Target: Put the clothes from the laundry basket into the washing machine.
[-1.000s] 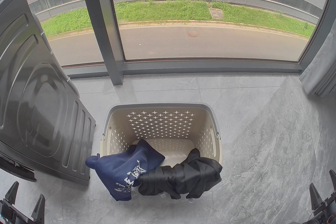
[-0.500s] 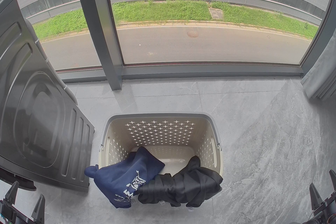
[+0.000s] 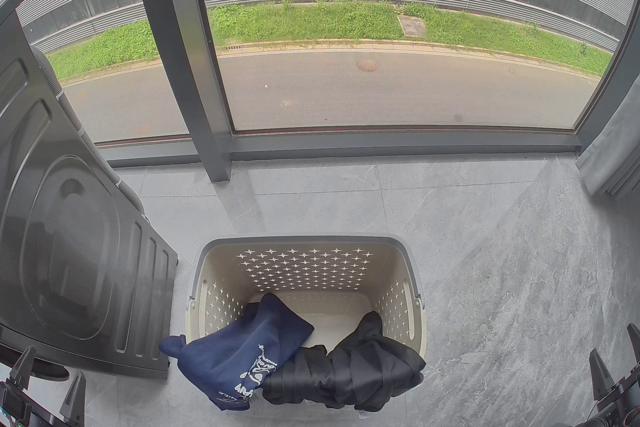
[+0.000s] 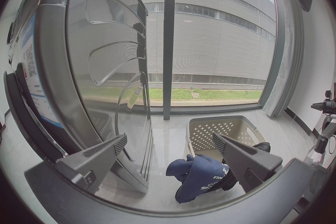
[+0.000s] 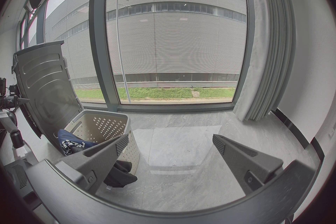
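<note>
A beige laundry basket [image 3: 307,268] [image 4: 224,126] [image 5: 101,123] stands on the grey floor ahead. Over its near rim hang a navy blue garment [image 3: 233,355] [image 4: 197,175] [image 5: 70,142] with white print and a black garment [image 3: 347,371] [image 5: 117,174]. The grey washing machine [image 3: 67,228] [image 4: 105,70] [image 5: 45,84] stands at the left, its side panel facing the basket. My left gripper [image 3: 47,385] [image 4: 169,144] is open, low at the left, short of the basket. My right gripper [image 3: 617,358] [image 5: 169,144] is open, low at the right over bare floor.
A tall window with a dark frame post [image 3: 193,68] runs along the far wall, with a low sill [image 3: 400,141]. A pale curtain [image 3: 610,155] [image 5: 266,53] hangs at the far right. Grey tiled floor [image 3: 507,261] lies open right of the basket.
The whole head picture has shifted: basket, washing machine and window sit lower and nearer, so the camera has moved. Both grippers stay in the same corners, still open.
</note>
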Robot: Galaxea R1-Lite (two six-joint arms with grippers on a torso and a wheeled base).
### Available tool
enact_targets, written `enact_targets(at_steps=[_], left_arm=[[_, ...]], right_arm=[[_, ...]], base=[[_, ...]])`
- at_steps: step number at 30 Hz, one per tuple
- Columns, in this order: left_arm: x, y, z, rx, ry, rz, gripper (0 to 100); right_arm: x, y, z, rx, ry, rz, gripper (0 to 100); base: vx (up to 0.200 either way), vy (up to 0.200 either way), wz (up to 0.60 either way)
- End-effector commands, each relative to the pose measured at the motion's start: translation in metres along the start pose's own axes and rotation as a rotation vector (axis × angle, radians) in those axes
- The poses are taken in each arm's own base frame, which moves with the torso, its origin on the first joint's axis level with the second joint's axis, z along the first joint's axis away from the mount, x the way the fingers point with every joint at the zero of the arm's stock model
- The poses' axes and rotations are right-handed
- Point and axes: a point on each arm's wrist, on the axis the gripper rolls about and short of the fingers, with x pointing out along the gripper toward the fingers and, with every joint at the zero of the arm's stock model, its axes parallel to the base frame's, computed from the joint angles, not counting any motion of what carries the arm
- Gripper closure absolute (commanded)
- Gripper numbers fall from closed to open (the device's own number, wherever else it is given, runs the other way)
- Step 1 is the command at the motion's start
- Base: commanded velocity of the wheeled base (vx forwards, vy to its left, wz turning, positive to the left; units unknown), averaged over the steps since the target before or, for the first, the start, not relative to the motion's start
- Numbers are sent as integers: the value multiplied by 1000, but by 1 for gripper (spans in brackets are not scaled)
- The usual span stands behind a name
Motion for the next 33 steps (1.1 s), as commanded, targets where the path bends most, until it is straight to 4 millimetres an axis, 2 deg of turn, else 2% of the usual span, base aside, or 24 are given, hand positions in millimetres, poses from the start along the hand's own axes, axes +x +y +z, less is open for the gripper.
enact_targets(at_steps=[1, 7, 16, 22, 31, 33], left_arm=[[0, 0, -4, 0, 0, 1, 0], [0, 0, -5, 0, 2, -1, 0], [0, 0, -4, 0, 0, -1, 0], [0, 0, -5, -2, 2, 1, 0], [0, 0, -5, -2, 2, -1, 0], [0, 0, -4, -2, 0, 1, 0]], right_arm=[[1, 0, -5, 0, 12, 1, 0], [1, 0, -5, 0, 12, 1, 0], [1, 0, -5, 0, 12, 1, 0], [1, 0, -5, 0, 14, 1, 0], [1, 0, -5, 0, 12, 1, 0], [1, 0, -5, 0, 12, 1, 0]], base=[[0, 0, 0], [200, 0, 0], [0, 0, 0], [200, 0, 0], [0, 0, 0], [200, 0, 0]])
